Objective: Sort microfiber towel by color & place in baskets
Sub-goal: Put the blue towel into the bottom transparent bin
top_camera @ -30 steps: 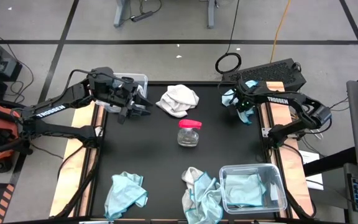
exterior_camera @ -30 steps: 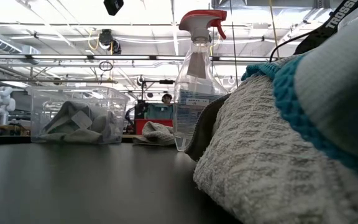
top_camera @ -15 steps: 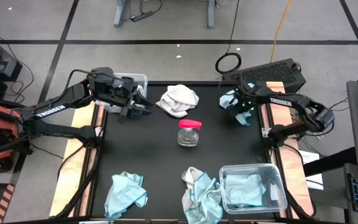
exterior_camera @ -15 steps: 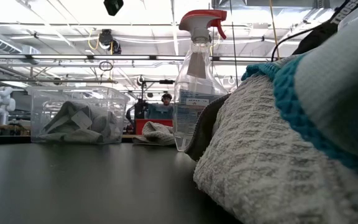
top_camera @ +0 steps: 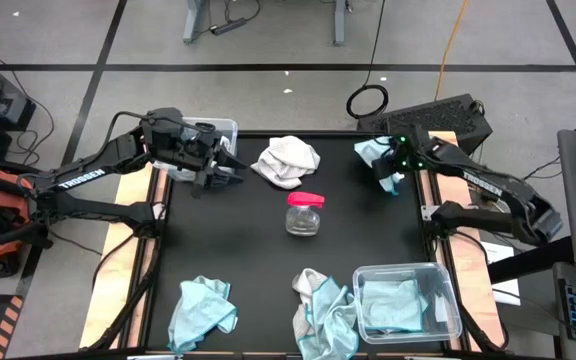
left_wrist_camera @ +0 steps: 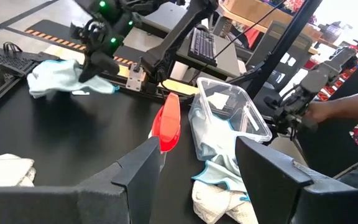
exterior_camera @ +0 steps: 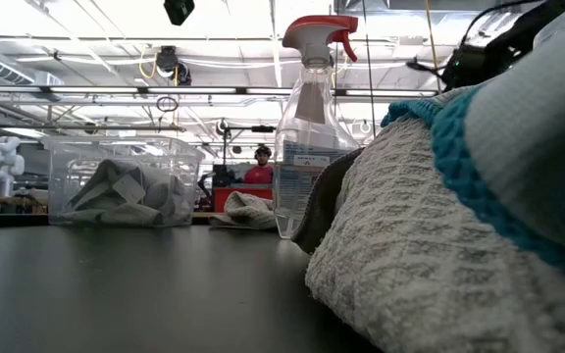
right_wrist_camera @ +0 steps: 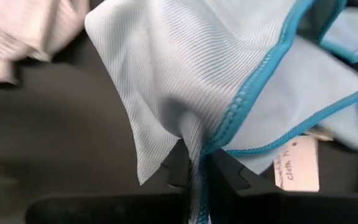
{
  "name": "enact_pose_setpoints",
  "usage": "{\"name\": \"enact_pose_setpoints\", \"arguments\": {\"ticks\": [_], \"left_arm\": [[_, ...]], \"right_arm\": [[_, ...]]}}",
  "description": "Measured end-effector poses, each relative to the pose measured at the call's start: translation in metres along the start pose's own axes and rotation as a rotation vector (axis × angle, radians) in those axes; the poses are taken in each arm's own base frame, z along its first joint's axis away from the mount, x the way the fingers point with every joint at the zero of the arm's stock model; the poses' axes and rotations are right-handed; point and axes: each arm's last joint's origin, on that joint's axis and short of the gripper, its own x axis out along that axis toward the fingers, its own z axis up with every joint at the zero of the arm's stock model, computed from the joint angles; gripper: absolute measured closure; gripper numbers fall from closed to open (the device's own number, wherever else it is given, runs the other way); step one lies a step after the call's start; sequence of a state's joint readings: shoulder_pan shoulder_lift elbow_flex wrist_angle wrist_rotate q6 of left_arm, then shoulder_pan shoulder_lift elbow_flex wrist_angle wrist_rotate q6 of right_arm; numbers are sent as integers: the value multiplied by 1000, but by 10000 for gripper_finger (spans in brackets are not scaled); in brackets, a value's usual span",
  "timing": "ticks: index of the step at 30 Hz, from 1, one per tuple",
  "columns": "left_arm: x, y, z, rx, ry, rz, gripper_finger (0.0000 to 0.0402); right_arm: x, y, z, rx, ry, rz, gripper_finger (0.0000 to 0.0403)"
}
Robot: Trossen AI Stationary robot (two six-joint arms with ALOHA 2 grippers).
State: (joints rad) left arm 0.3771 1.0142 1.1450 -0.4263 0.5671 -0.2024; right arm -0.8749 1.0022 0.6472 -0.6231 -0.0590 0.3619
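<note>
My right gripper point(top_camera: 389, 172) sits at the far right edge of the black table point(top_camera: 248, 250), its fingers point(right_wrist_camera: 178, 167) pinched tight on a fold of a light blue towel point(top_camera: 372, 154); from my right wrist I see the cloth's darker teal hem and a small white tag point(right_wrist_camera: 297, 163) hanging beside the fingers. My left gripper point(top_camera: 215, 170) hovers at the far left of the table, jaws partly apart and holding nothing, just in front of a clear basket point(top_camera: 220, 129) that the low view shows already carrying grey-white cloths. A crumpled white towel point(top_camera: 287, 160) lies on the table between my two grippers, near the far edge. In the middle stands a clear spray bottle with a pink-red trigger head, alone and well apart from both grippers. At the near right corner the second clear basket point(top_camera: 446, 290) holds a light blue cloth, and touching its left wall is a heap of mixed blue and grey-white towels point(top_camera: 322, 308). Another light blue towel point(top_camera: 202, 310) lies at the near left. Beyond the table's near right corner rests a dark keyboard point(top_camera: 440, 118). The low view is blocked on the right by that heap of towels, with the spray bottle point(exterior_camera: 307, 127) rising behind it.
</note>
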Motion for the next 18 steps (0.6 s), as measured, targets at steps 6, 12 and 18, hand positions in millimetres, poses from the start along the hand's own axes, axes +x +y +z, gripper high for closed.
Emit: {"name": "enact_pose_setpoints", "arguments": {"ticks": [6,12,18], "left_arm": [[0,0,0,0,0,0,188],[0,0,0,0,0,0,188],[0,0,0,-2,0,0,188]], "right_arm": [[-19,1,-1,14,-88,38,387],[-31,2,-2,8,-148,88,387],[-42,4,-2,8,-213,157,387]]}}
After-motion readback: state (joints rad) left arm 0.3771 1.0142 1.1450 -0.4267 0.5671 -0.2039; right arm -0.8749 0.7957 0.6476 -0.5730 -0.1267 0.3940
